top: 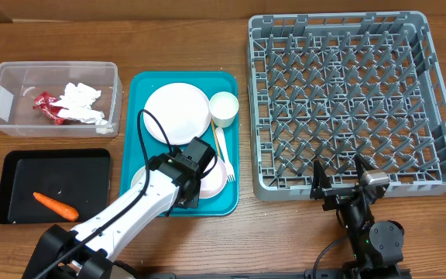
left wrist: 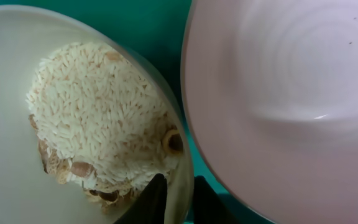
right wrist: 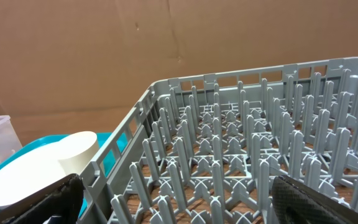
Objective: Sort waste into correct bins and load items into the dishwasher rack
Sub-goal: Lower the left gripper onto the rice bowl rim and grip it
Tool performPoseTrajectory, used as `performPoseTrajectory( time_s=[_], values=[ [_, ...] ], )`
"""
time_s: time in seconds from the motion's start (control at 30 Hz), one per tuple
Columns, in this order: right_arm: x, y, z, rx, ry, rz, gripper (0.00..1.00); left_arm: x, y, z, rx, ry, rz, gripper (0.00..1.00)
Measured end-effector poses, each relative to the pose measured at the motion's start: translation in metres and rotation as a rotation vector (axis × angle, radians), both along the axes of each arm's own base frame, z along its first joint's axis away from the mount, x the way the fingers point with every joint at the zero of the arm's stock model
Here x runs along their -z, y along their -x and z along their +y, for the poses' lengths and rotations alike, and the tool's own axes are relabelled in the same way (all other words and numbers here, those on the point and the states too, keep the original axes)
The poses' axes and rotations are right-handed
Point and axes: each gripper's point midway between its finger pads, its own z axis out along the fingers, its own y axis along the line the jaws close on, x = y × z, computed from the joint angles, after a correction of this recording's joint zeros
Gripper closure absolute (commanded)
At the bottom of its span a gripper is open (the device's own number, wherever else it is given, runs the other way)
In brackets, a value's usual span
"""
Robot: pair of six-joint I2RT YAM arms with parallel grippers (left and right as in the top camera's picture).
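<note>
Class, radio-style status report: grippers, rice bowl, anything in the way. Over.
Left gripper straddling rice bowl rim, grip unclear. Right gripper open, empty. Pink bowl crowding alongside.

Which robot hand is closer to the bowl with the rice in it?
Left. The left gripper straddles the rim of the rice bowl on the teal tray; the right gripper hovers far off, by the front edge of the dishwasher rack.

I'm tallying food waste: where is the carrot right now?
In the overhead view, the orange carrot lies in the black tray on the robot's left side, nearer the robot than the clear tub and left of the teal tray.
</note>
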Motion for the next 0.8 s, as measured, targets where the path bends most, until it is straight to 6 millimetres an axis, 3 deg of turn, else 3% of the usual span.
performPoseTrajectory(
  time_s=[0.8],
  values=[
    [0.0002,0.0,0.0,0.0,0.0,0.001,0.0,-0.0001,-0.009,-0.0058,0.0,0.024,-0.038,0.8]
  ],
)
